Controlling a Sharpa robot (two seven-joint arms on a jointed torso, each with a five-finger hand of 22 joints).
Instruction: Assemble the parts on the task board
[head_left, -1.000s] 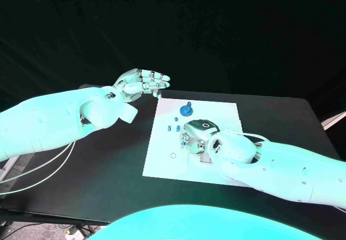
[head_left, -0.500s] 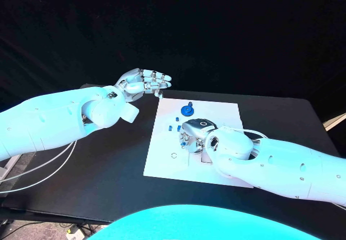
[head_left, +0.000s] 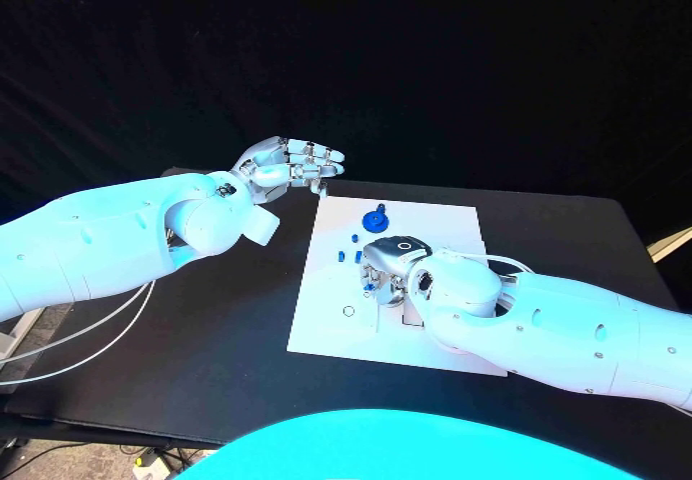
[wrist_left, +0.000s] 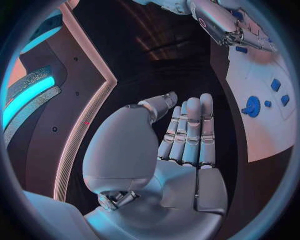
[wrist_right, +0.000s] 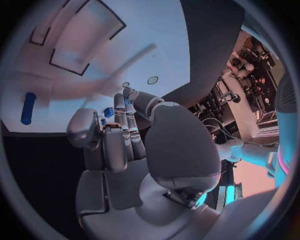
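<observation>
Head view: The task board (head_left: 325, 330) lies flat in the middle of the table (head_left: 188, 330). My right hand (head_left: 387, 268) is held above the board's centre, fingers bent down. My left hand (head_left: 289, 162) is raised above the table just beyond the board's far left corner, fingers held nearly straight together, holding nothing. A round blue part (head_left: 375, 217) stands near the board's far edge, and small blue pieces (head_left: 351, 248) lie loose between it and my right hand. A small ring outline (head_left: 348, 311) on the board remains unfilled. Judgement: assembly is at an early stage; most parts are not yet seated.

Left wrist view: My left hand (wrist_left: 181, 145) has its fingers side by side and nothing in the palm. The round blue part (wrist_left: 252, 106) and a few small blue pieces (wrist_left: 279, 92) sit on the white board.

Right wrist view: My right hand (wrist_right: 119, 135) has its fingertips (wrist_right: 122, 102) pressed close on a small blue part (wrist_right: 107, 112) held above the board. An elongated blue part (wrist_right: 27, 108) lies loose nearby. The rectangular recesses (wrist_right: 81, 45) in the board appear unfilled.
</observation>
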